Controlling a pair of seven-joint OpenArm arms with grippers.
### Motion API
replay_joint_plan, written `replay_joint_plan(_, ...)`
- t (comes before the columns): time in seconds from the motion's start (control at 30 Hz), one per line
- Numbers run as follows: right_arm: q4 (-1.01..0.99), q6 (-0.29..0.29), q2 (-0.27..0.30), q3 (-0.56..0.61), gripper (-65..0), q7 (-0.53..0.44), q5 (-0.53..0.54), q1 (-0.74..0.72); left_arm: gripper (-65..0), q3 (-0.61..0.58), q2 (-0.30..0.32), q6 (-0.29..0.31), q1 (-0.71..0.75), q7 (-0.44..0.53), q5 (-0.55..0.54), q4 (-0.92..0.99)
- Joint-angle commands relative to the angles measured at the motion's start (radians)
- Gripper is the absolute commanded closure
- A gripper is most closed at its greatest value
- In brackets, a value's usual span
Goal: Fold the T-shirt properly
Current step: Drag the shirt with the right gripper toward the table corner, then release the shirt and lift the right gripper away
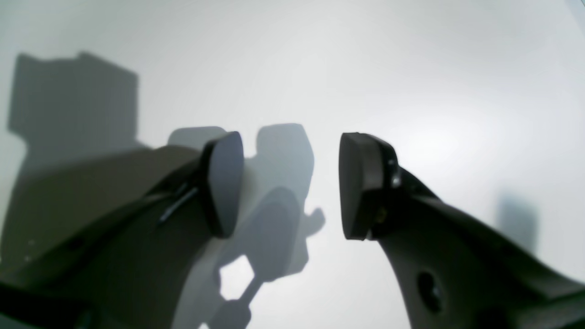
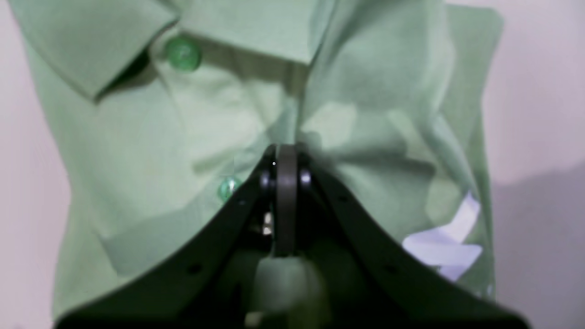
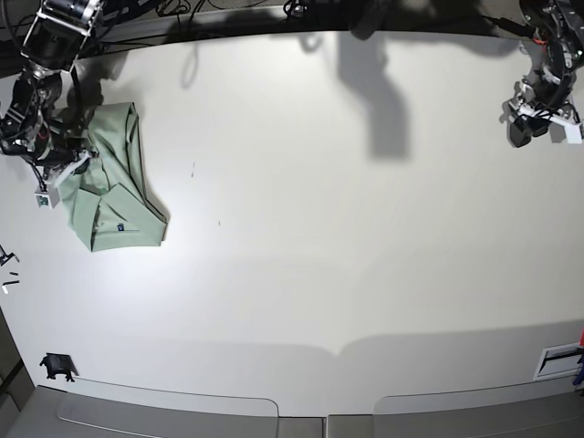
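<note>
The T-shirt (image 3: pixel 114 182) lies folded into a compact mint-green bundle at the table's far left, with a tiny dark label (image 3: pixel 120 219) on top. In the right wrist view the T-shirt (image 2: pixel 374 91) fills the frame, showing its collar (image 2: pixel 91 45), two green buttons (image 2: pixel 183 53) and a white tag (image 2: pixel 445 242). My right gripper (image 2: pixel 285 155) is shut, its tips against the cloth by the button strip; I see no fabric between the pads. In the base view the right gripper (image 3: pixel 78 159) sits at the shirt's left edge. My left gripper (image 1: pixel 290 183) stands open over bare white table, far from the shirt at the back right (image 3: pixel 540 128).
The white table (image 3: pixel 319 228) stretches between the arms. A small black object (image 3: pixel 57 367) lies near the front left corner, and small dark bits (image 3: pixel 7 260) sit at the left edge. A white slotted part (image 3: pixel 558 360) is at the front right. Cables run along the back edge.
</note>
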State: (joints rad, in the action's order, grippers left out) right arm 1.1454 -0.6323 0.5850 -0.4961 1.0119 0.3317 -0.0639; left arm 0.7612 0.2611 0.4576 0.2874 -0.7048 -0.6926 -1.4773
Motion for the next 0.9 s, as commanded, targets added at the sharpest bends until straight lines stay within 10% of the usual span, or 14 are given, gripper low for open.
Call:
replay_joint_plan(0.0,0.015,0.000,0.043,-0.022,0.0,-0.008,0.004,-0.016,-30.0,0.005,0.013,0.011,-0.005,0.017,-0.025,-0.017)
replay_joint_plan(0.37,0.021,0.013,0.063,-0.042,0.0,0.009,0.090,-0.026,-21.4,0.005,0.011,0.101,-0.002,-0.084,-0.130,-0.091)
replay_joint_plan(0.87,0.369,-0.066,0.081,-0.041,0.0,0.323,0.828,-0.038,-21.3,0.005,0.002,0.180,0.163,-0.140,-0.252,-0.652)
